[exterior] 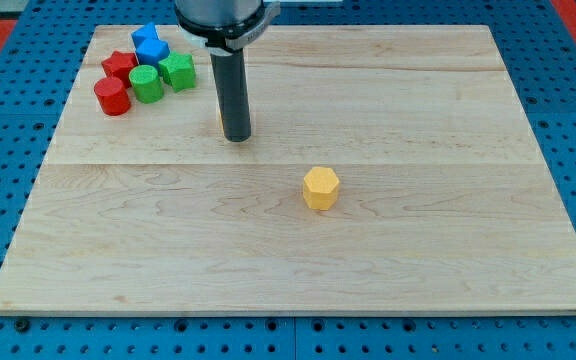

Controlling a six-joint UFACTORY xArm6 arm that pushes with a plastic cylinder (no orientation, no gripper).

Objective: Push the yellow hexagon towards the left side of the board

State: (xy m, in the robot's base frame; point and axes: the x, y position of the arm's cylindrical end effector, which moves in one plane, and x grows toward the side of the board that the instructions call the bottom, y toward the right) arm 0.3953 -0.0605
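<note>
The yellow hexagon (321,187) stands on the wooden board (298,260), a little right of the board's middle. My tip (236,137) is at the lower end of the dark rod, up and to the left of the yellow hexagon, with a clear gap between them. A sliver of something yellowish shows at the rod's left edge; I cannot tell what it is.
A cluster of blocks sits at the board's top left: a blue block (149,44), a red block (119,65), a red cylinder (112,96), a green cylinder (147,84) and a green block (178,71). A blue pegboard surrounds the board.
</note>
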